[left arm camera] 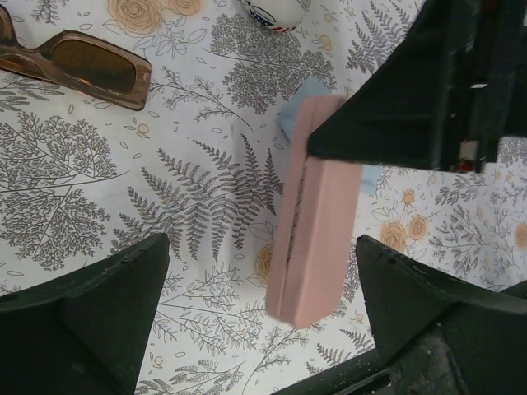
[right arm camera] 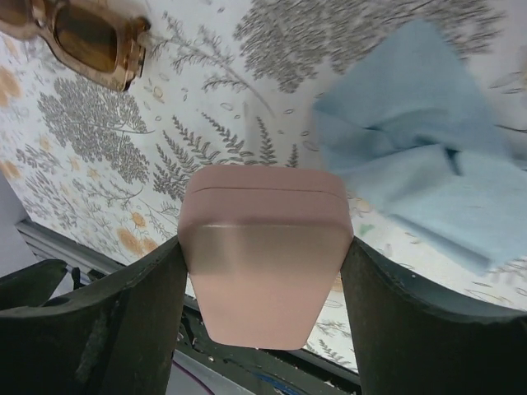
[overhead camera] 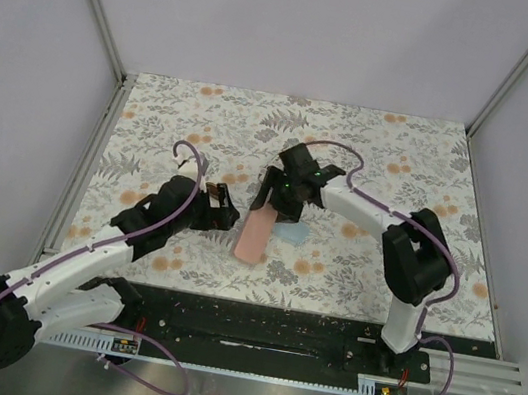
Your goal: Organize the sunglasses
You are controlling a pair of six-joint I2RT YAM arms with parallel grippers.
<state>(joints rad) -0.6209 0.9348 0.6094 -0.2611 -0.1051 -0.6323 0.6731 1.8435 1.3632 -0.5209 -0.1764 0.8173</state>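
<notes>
1. The right gripper is pinching the far end of the pink case. In the right wrist view, 1 finger presses against each long side of the case.
2. The pink case is closed and is held lengthwise from far to near over the floral table, near its middle. Its far end is lifted off the surface.
3. The left gripper is spread wide and grips nothing. It hangs over the table just left of the case, and in its own wrist view the near end of the case shows between its 2 fingers without touching them.
4. The brown sunglasses lie flat on the table with brown lenses up. They are left of the pink case and apart from it, just beside the left gripper.
5. A blue cloth lies crumpled on the table, just right of the far end of the case and partly under it.
6. A stars-and-stripes pouch shows only as a sliver at the far edge of the left wrist view, beyond the cloth.
</notes>
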